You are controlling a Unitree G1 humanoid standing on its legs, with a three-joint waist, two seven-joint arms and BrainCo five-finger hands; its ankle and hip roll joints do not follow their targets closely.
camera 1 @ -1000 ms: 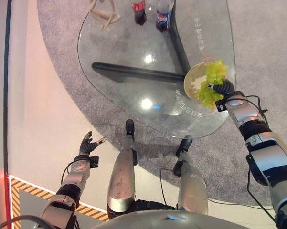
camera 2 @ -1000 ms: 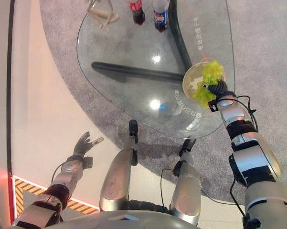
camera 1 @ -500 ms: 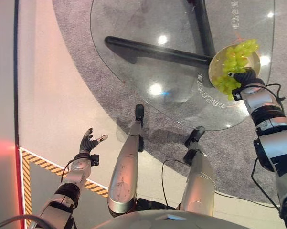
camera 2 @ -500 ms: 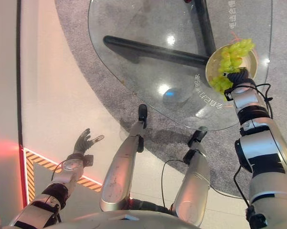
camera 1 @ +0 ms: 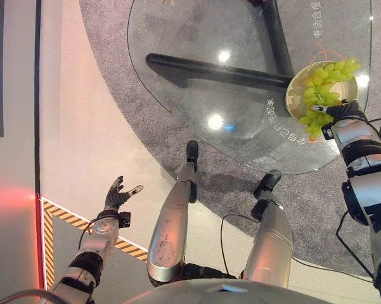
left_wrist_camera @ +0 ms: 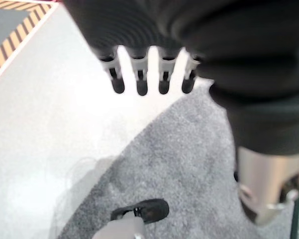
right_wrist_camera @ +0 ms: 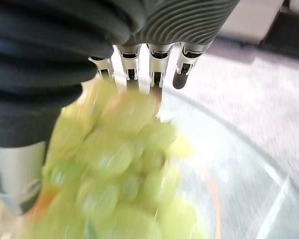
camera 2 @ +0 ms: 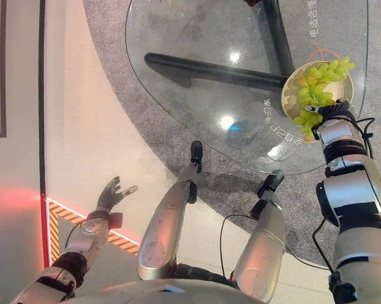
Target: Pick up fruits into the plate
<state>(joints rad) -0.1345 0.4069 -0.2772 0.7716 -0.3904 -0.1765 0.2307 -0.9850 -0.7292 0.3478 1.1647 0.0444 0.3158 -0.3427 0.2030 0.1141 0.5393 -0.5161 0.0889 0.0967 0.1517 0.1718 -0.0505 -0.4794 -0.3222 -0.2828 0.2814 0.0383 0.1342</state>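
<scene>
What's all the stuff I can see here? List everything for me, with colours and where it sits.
Grapes: one bunch, green, on the plate, draping over its near rim by the right hand.
Plate: one, pale, at the table's right edge.
Table: one, clear glass, on dark legs.
Carpet: one, grey, under the table.
Floor: pale, with a yellow-black striped strip at lower left.
Right hand: silver fingers, dark cover, at the grapes.
Left hand: open, high over the floor.

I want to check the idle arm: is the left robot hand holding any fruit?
No, the left robot hand hangs over the floor with its fingers spread and nothing in it.
</scene>
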